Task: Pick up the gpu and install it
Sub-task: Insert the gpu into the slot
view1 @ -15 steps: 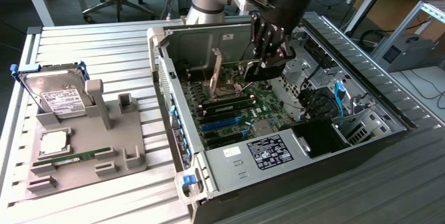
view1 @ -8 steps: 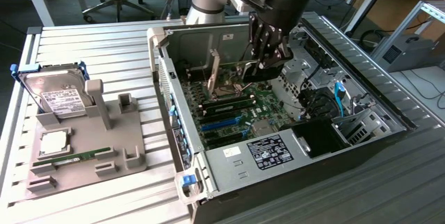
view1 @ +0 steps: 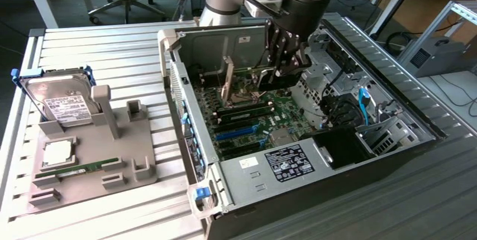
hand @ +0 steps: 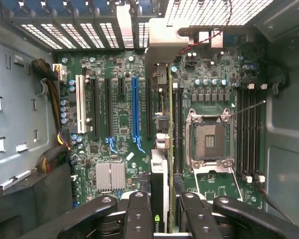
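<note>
Inside the computer case (view1: 216, 42), the gripper (hand: 162, 219) is clamped on the graphics card (hand: 159, 172), held on edge just above the green board (hand: 122, 124). If the card comes down crooked, pushing may bend it or scratch the board.

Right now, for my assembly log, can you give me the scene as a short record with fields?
gripper: gripper shut on the gpu
gpu position: inside the open case, edge-on over the motherboard, beside the empty CPU socket
gpu seated: cannot tell
outside the case: hard drive and RAM stick on the grey holder, at the exterior view's left
</note>
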You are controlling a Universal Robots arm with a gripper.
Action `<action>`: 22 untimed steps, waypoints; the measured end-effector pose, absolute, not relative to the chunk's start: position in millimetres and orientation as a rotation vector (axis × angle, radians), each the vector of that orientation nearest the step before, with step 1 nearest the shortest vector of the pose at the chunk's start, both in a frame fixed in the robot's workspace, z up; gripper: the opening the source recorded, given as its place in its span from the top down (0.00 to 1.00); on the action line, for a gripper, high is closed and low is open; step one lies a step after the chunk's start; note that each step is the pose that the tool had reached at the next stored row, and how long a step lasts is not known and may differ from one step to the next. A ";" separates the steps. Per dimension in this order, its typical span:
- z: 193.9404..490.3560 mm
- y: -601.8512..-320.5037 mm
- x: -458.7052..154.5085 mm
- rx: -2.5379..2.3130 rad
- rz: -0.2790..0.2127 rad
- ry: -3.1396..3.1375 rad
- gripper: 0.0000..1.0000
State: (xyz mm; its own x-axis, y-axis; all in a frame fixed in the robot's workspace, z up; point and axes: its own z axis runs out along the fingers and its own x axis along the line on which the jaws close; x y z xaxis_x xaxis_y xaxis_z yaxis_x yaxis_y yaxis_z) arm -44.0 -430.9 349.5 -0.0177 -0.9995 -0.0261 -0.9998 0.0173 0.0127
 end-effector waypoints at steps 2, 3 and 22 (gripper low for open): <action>349.5 -430.9 -44.1 -2.195 0.043 2.234 0.73; 349.2 -430.9 -44.1 -2.195 0.043 2.234 0.73; 323.8 -430.9 -46.5 -2.194 0.041 2.233 0.73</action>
